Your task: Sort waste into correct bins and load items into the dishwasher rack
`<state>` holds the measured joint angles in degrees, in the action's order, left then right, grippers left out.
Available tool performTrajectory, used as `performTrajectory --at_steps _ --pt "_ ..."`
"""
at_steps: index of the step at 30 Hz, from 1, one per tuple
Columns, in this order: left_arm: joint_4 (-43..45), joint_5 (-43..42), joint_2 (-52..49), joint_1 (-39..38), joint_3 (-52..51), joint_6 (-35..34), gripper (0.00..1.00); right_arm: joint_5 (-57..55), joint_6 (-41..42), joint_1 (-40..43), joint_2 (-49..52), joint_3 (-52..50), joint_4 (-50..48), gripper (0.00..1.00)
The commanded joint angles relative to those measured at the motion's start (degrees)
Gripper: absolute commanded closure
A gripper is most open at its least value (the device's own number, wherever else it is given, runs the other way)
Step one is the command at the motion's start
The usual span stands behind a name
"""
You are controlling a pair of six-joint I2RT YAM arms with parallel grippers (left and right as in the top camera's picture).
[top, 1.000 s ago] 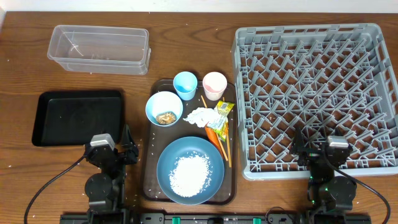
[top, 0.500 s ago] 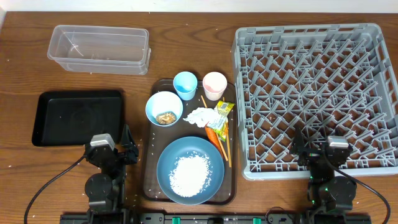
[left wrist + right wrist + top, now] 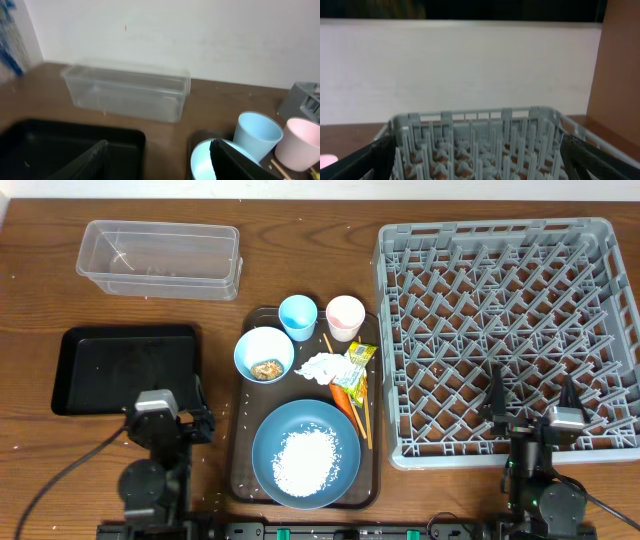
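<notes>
Both arms have shifted since a moment ago. The left gripper [image 3: 159,146] has slid slightly to its own left. The right gripper [image 3: 531,398] has moved to its right, and its fingers now show spread wide over the near edge of the grey dishwasher rack [image 3: 505,310]. Both grippers are released, jaws apart, with nothing between them.

Just ahead of the left gripper lies the shallow black tray [image 3: 120,370]. Farther ahead, near the back of the table, sits the clear plastic tub [image 3: 160,258].

To the left gripper's right is a dark brown serving tray [image 3: 245,470] holding everything else. Nearest on it is the large blue plate [image 3: 275,430], with a mound of white rice [image 3: 305,458] in its middle. Beyond the plate stands the small light-blue bowl [image 3: 250,350] with a brown food lump [image 3: 266,368] inside. Farther still, side by side, are the light-blue cup [image 3: 297,315] and the pale pink cup [image 3: 345,315].

Between the cups and the plate lie a crumpled white tissue [image 3: 322,367], a yellow-green wrapper [image 3: 358,360] and an orange carrot [image 3: 343,398], close together. The two wooden chopsticks [image 3: 365,425] run diagonally along that side, just beside the carrot.

The rack fills the space ahead of the right gripper, its pegs standing upright.
</notes>
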<state>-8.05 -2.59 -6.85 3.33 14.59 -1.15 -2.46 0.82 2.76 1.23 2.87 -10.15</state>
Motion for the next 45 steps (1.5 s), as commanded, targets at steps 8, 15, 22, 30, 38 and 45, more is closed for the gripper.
performTrajectory --at_steps 8,15,22,30,38,45 --pt "-9.3 0.0 -22.3 0.2 23.8 4.1 0.36 7.3 -2.7 -0.5 17.3 21.6 1.3 0.01" --pt "-21.7 0.0 -39.4 0.2 41.6 4.1 0.35 16.8 -2.8 -0.5 43.2 45.2 11.9 0.01" --pt "-28.6 0.0 -56.2 0.2 55.0 4.1 0.35 30.3 -2.8 -0.5 70.2 69.2 20.5 0.01" --pt "-29.4 -6.5 -65.2 0.2 56.6 1.9 0.36 40.4 -5.0 -2.1 91.9 92.1 39.5 0.01" --pt "-31.0 -17.8 -66.1 0.2 56.6 0.4 0.35 38.8 -15.0 -5.5 95.6 97.4 50.5 0.01" --pt "-30.2 -24.4 -66.1 0.2 56.6 -0.3 0.36 45.5 -6.7 -5.8 95.6 97.4 52.7 0.01"
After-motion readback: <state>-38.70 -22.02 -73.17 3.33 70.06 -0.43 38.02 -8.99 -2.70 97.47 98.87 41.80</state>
